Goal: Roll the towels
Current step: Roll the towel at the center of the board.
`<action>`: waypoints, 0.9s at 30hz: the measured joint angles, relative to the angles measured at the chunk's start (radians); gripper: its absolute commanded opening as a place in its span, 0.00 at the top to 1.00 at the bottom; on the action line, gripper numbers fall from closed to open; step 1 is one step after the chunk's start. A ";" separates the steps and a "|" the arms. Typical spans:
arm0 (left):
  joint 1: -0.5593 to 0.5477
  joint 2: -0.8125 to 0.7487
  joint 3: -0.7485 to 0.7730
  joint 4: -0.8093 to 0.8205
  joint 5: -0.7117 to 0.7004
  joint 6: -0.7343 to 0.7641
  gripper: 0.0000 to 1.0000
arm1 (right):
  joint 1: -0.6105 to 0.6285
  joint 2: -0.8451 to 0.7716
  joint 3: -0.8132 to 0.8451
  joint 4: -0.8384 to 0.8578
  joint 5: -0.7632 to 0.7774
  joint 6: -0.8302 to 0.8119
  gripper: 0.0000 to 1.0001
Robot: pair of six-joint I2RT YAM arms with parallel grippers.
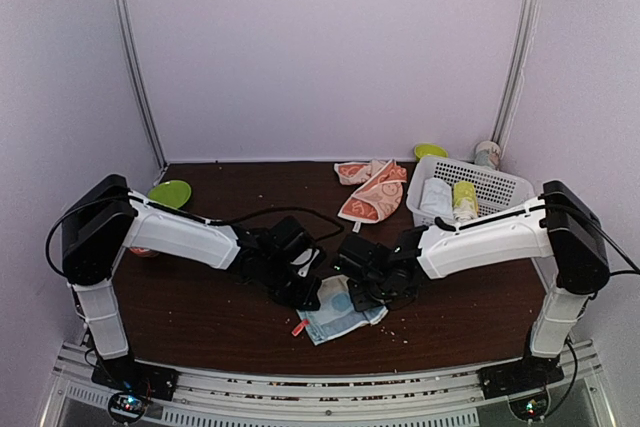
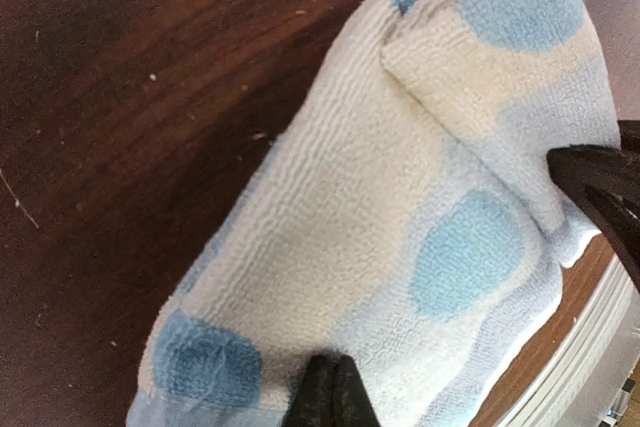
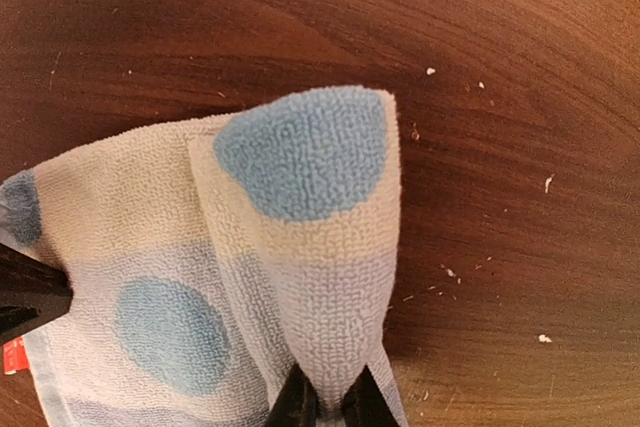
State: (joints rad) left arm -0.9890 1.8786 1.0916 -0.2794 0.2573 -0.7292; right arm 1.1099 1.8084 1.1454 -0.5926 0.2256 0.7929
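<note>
The light blue towel with blue dots lies crumpled near the table's front, between both grippers. My left gripper is at its left edge; in the left wrist view its fingertips are pressed together on the towel. My right gripper is at its right edge, shut on a raised fold of the towel, with its fingertips pinching the fold's narrow end. The orange towel with cream patterns lies loose at the back, left of the basket.
A white basket at the back right holds a plain white roll and a yellow-green roll. A green plate sits at the back left. A small green dish and a cup stand behind the basket.
</note>
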 measured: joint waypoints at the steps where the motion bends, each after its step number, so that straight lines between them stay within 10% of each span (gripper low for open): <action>1: 0.000 0.001 -0.002 0.003 0.000 -0.001 1.00 | 0.001 0.000 0.000 0.001 0.000 0.001 0.83; 27: 0.000 0.006 -0.006 0.026 0.000 -0.003 1.00 | 0.031 -0.038 -0.020 0.104 -0.075 0.026 0.69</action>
State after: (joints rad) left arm -0.9890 1.8843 1.0859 -0.2531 0.2577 -0.7319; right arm 1.1412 1.7706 1.1252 -0.4889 0.1505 0.8185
